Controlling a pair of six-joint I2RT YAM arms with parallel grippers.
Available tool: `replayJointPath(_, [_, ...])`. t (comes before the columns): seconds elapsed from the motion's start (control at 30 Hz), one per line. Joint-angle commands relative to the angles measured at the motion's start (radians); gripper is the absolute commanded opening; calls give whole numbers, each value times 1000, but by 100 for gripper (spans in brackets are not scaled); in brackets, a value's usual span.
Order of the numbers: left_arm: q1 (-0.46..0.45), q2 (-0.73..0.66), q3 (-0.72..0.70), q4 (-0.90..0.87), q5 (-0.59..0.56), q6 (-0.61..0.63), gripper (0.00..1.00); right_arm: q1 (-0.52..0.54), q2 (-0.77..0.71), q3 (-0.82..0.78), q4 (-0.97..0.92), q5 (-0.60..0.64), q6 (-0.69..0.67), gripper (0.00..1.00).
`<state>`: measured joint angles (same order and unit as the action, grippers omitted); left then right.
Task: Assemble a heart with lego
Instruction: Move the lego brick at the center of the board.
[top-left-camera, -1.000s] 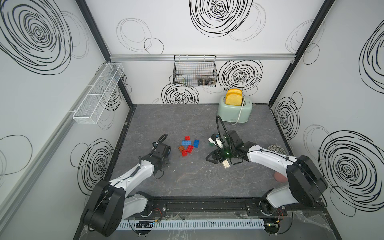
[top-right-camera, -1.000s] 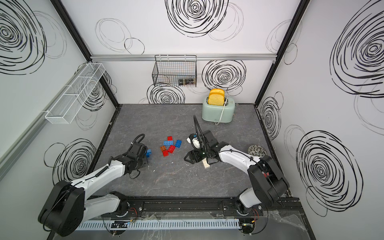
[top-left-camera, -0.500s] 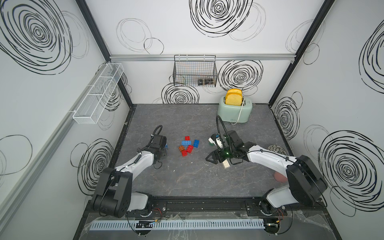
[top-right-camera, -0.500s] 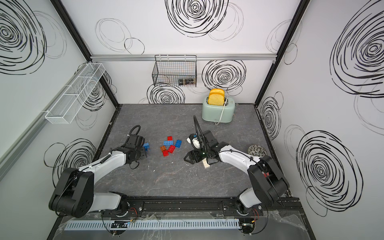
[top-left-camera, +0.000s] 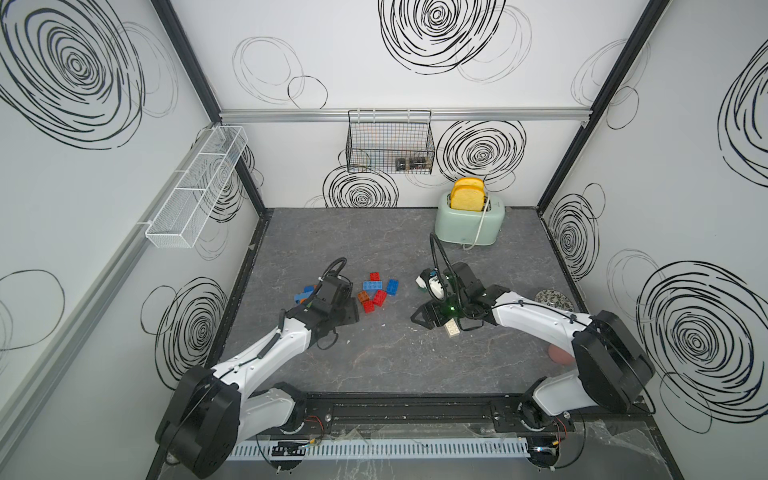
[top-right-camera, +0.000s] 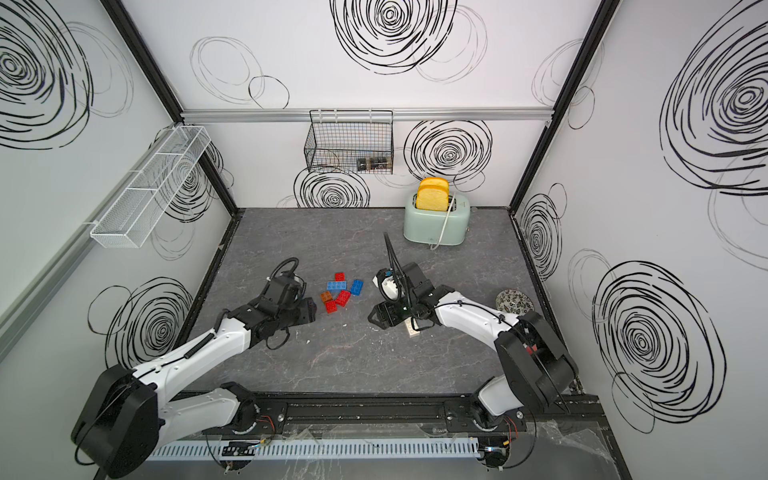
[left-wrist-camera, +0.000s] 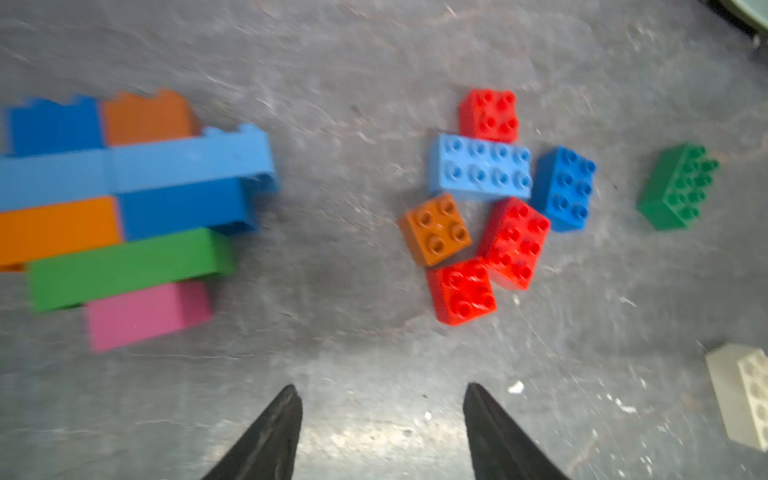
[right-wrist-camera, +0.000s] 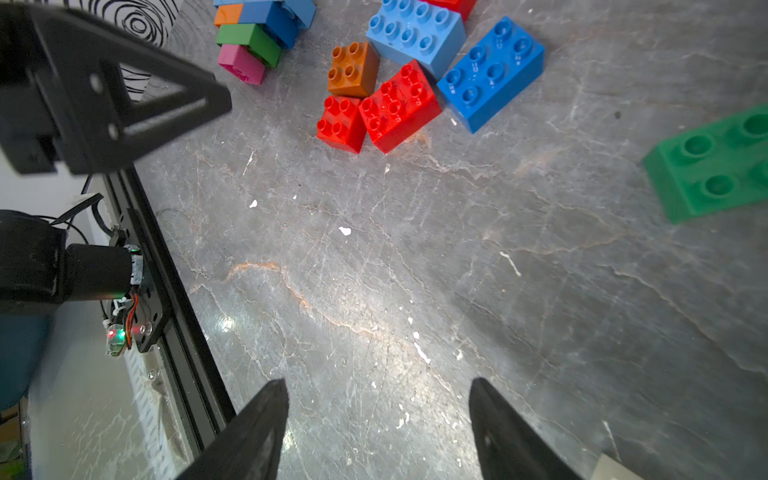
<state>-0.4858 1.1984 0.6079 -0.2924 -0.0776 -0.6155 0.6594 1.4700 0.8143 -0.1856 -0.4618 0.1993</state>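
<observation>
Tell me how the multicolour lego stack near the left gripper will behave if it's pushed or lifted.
The lego stack is rigid plastic, so it should move as one stiff piece, though a knock might pop off the pink brick at its end. It seems to lie flat, so it will likely slide on the smooth table rather than tip or roll.

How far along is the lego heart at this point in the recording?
Seemingly partway. Done: a stack of pink, green, orange and blue rows lies on its side. In hand: nothing; the left hand and right hand are both open and empty. Left: the loose cluster of red, blue and orange bricks, the green brick and the cream brick lie unattached.
</observation>
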Motion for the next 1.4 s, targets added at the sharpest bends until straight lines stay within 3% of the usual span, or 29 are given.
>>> replayJointPath(0.0, [-59,67,11,97,42,-73,69,3,-3,4,-8,27,22,72])
replayJointPath(0.17, [-107,195,45,179,81,-86,72,0,-12,-5,-14,41,22,72])
replayJointPath(0.33, [-123,297,110,158,35,-39,71,-13,-31,-30,-6,39,23,71])
replayJointPath(0.8, [-91,460,239,100,-57,48,56,-46,-39,-47,-3,19,11,68])
replayJointPath(1.0, [-77,454,222,84,-69,60,64,-50,-34,-49,3,10,9,67])
replayJointPath(1.37, [-20,523,283,115,-34,101,67,-53,-33,-47,1,-1,0,67])
